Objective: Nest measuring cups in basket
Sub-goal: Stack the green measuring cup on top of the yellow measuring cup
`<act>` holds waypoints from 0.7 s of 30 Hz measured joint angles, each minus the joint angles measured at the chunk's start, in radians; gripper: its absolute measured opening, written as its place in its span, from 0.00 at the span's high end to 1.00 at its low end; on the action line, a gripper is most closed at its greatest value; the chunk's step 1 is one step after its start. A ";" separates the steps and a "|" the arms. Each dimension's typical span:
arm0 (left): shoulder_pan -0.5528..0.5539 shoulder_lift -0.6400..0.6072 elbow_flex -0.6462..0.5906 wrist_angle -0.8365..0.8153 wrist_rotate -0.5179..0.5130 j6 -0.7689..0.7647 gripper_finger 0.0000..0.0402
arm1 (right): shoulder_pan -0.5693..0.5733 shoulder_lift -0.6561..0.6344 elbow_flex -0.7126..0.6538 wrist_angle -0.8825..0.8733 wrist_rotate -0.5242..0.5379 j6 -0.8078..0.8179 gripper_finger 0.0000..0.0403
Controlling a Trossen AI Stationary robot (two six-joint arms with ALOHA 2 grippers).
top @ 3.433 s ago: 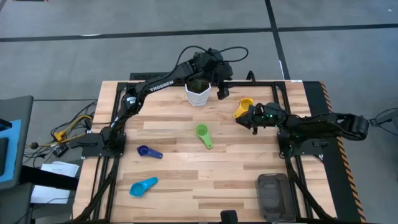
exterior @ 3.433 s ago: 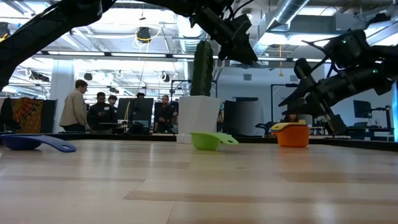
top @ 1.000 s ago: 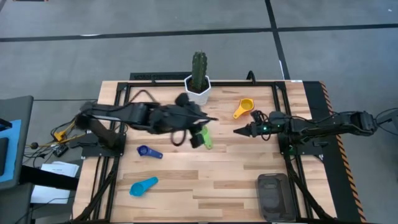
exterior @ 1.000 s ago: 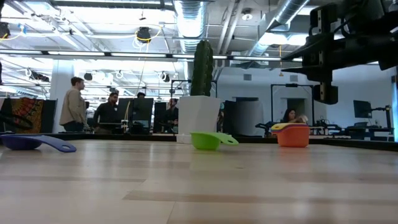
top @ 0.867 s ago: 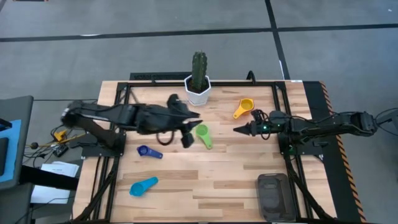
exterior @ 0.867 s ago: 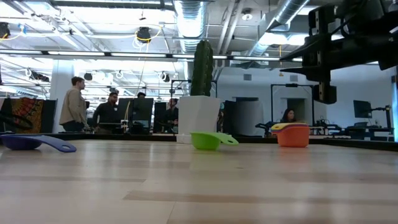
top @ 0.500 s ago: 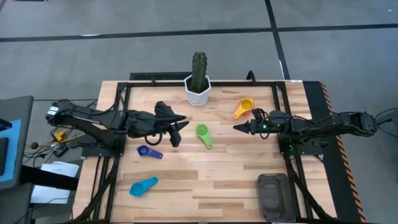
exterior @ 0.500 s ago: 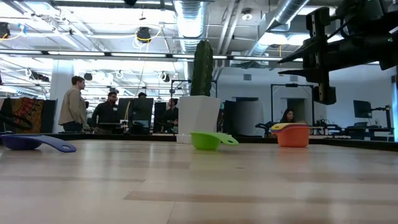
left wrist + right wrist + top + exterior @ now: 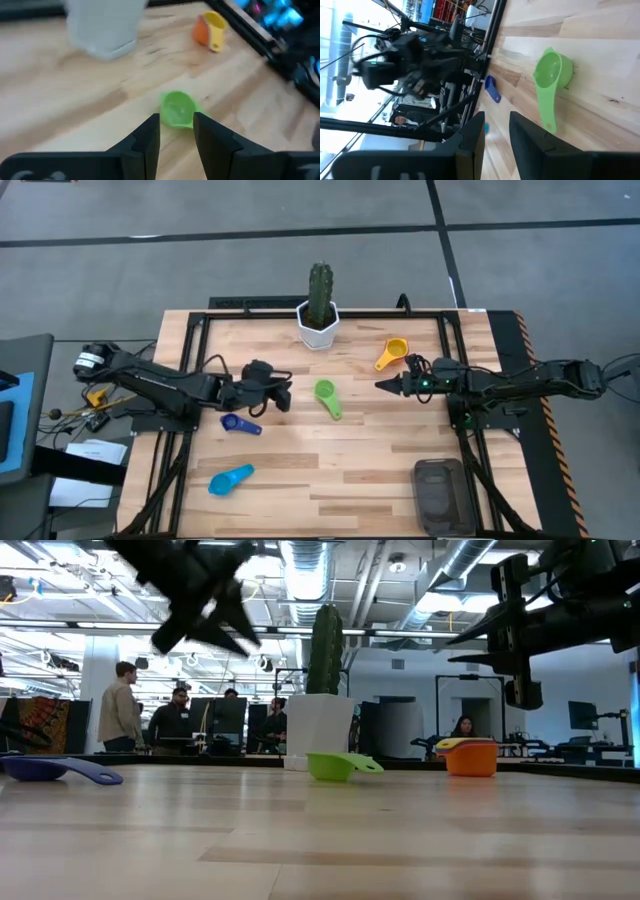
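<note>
Green measuring cup point(image 9: 326, 395) mid-desk, open side up, handle toward the front. Dark blue cup point(image 9: 238, 424) left of it, light blue cup point(image 9: 231, 479) nearer front-left. Yellow-and-orange stacked cups point(image 9: 393, 353) back right. Dark grey basket point(image 9: 440, 491) front right.

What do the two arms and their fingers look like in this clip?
Both arms are dark, slim and jointed, with black cables looping along them. The left gripper and right gripper each end in two flat, dark, tapering fingers. A small green light glows near the right arm's wrist.
</note>
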 joint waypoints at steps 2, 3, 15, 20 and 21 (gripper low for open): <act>0.011 0.004 -0.066 0.053 -0.014 -0.120 0.74 | 0.000 0.000 0.000 -0.005 0.000 -0.002 0.72; 0.018 0.016 -0.097 0.080 -0.021 -0.189 0.74 | 0.000 0.000 0.000 -0.011 0.000 -0.002 0.72; 0.085 0.450 -0.086 0.492 0.189 -0.522 0.74 | 0.009 0.000 0.000 -0.034 -0.004 -0.009 0.72; 0.085 0.570 0.023 0.468 0.252 -0.548 0.74 | 0.046 0.000 0.000 -0.035 -0.004 -0.006 0.72; 0.085 0.587 0.042 0.471 0.261 -0.548 0.74 | 0.055 0.000 0.000 -0.038 -0.004 -0.005 0.72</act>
